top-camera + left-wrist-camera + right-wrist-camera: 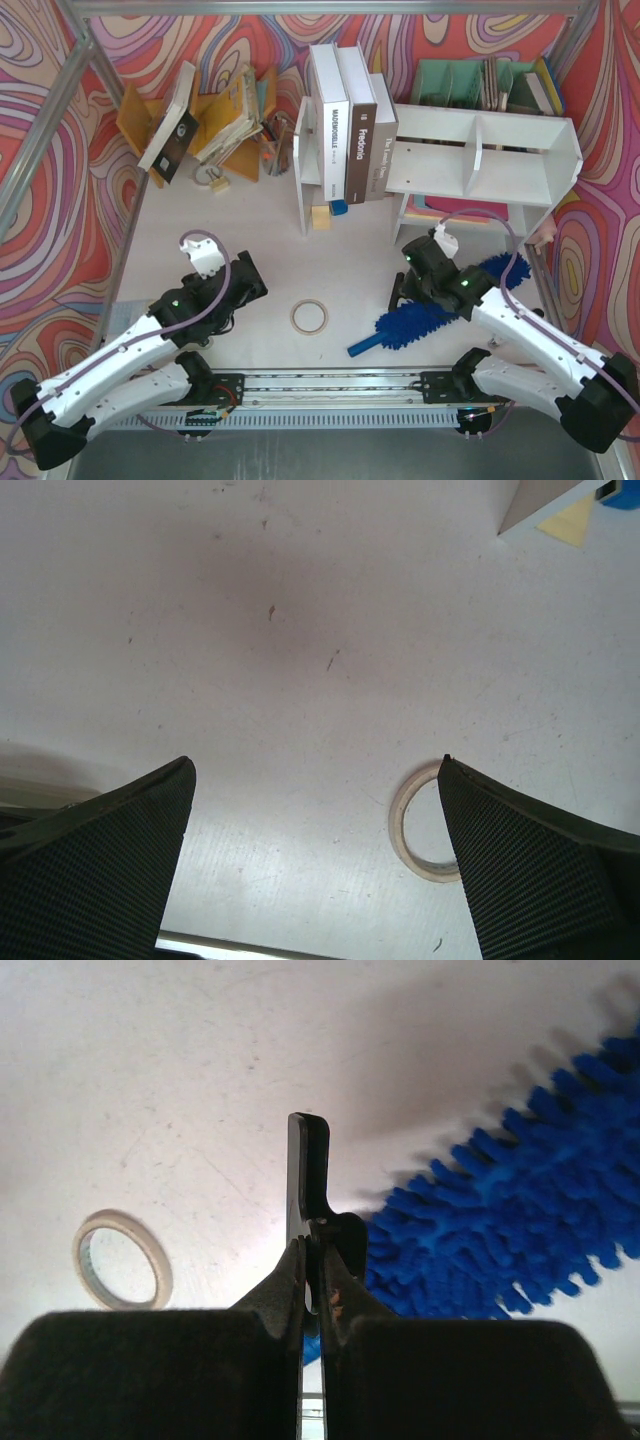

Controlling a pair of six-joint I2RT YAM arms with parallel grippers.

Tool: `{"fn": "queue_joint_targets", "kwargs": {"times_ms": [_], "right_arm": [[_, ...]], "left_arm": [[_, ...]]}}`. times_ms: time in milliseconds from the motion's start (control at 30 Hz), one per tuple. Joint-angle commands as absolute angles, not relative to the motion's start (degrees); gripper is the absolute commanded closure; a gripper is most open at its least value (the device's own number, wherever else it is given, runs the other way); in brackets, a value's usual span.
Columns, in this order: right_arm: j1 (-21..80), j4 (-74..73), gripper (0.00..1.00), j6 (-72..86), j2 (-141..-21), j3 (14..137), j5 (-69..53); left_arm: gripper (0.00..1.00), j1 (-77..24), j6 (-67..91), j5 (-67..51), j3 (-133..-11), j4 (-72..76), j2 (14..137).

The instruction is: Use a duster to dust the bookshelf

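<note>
The blue fluffy duster [425,318] lies flat on the table at the near right, its slim handle [362,346] pointing toward the table's front edge. In the right wrist view the duster [520,1210] is just right of the jaws. My right gripper [404,290] [315,1245] hangs above the duster's left end, shut on a thin black plate [306,1170] that stands upright between its fingers. It does not hold the duster. The white bookshelf [520,150] stands at the back right. Low over bare table at the left, my left gripper [250,275] [315,765] is wide open and holds nothing.
A tape ring [309,317] [425,825] [120,1260] lies between the arms. Upright books [350,130] lean on the shelf's left end. A teal organizer [470,80] stands behind the shelf. A yellow book rack [220,120] sits at the back left. Patterned walls enclose the table.
</note>
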State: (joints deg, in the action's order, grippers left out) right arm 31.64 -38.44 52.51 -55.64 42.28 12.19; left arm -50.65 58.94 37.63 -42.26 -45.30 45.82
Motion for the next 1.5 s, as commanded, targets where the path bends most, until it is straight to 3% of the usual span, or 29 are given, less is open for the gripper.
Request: {"fn": "queue_joint_targets", "kwargs": {"times_ms": [0,267,1033,1233,1367,1467], "right_arm": [[35.7,-30.8,0.95,52.8,-59.7,44.1,12.4],[45.8,-21.9,0.95,55.6,-69.8,47.2,15.7],[51.3,-14.8,0.94,55.9,-87.1,51.0,14.6],[51.4,-16.2,0.88,56.3,-88.8,51.5,14.4],[51.5,-18.1,0.75,57.1,-88.4,51.8,15.7],[51.5,-21.4,0.55,58.7,-87.7,52.6,17.7]], "left_arm": [[0.02,-50.8,58.5,39.1,-41.5,-45.4,44.3],[0.02,-50.9,58.4,39.1,-42.0,-46.1,44.9],[0.02,-50.9,58.3,39.7,-40.8,-47.0,42.9],[0.02,-50.9,58.1,39.6,-40.8,-46.8,42.9],[0.02,-50.9,58.1,39.7,-40.8,-46.8,42.8],[0.02,-50.9,58.1,39.6,-40.8,-46.9,42.9]]}}
